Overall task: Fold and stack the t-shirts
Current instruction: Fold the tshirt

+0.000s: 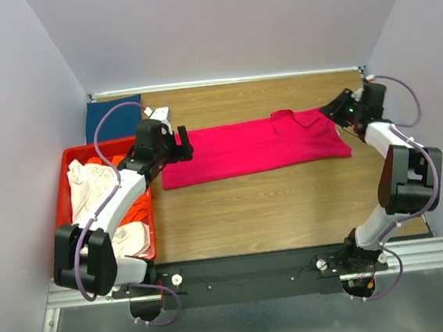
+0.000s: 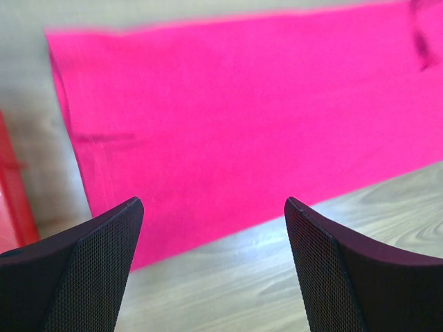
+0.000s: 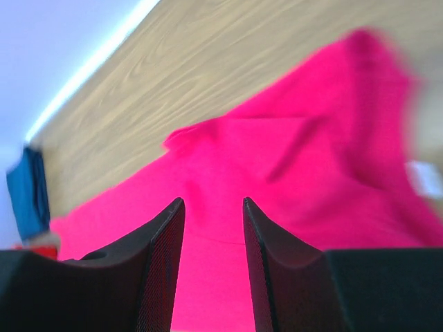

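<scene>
The right wrist view is blurred, so the collar end of the magenta-pink t-shirt (image 1: 251, 149) smears there. In the top view the left arm covers much of the red crate (image 1: 75, 155), and the cream-white t-shirt (image 1: 90, 182) and orange t-shirt (image 1: 137, 211) inside it show only in patches. The dark blue t-shirt (image 1: 111, 120) lies at the table's far left corner, crossed by a cable.

The pink one lies flat as a long band across the table (image 1: 273, 208), collar to the right. The left gripper (image 2: 214, 202) hovers over its left hem with fingers spread wide, gripping nothing. The right gripper (image 3: 213, 200) is at the collar end, fingers narrowly apart (pink cloth shows beyond the gap).

Bare wood runs between the shirt and the arm bases. Pale walls close three sides.
</scene>
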Available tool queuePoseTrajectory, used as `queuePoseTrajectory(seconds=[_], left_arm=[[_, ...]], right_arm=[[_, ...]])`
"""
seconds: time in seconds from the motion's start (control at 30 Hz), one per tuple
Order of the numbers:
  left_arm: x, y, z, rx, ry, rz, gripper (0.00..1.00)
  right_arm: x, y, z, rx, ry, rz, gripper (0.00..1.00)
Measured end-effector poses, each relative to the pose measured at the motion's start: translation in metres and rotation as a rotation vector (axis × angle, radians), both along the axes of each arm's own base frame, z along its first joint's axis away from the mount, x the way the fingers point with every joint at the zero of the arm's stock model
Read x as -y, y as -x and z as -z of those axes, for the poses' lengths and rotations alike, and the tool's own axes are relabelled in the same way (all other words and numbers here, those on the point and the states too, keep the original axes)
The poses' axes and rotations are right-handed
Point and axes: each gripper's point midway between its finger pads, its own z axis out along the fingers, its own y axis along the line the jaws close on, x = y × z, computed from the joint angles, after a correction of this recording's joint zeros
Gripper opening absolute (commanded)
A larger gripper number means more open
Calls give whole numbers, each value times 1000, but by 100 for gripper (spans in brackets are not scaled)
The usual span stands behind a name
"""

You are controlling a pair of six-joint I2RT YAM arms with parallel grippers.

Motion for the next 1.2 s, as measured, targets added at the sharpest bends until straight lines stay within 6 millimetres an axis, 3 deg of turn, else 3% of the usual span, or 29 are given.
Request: queuePoseTrajectory(seconds=[0.17, 0.3, 0.53, 1.2], left_arm=[[-1, -10, -40, 155, -6, 14, 90], [-5, -15, -55, 233, -21, 9, 90], [-6, -16, -34, 207, -41, 13, 90], [-5, -17, -24, 182, -51, 17, 90]], right_arm=[[-53, -26, 9, -1, 40, -145, 46], [-55, -34, 38, -66, 34, -143, 46], [-50, -30, 79, -186, -28, -70, 45], [-40, -29, 94, -240, -115, 105, 43]])
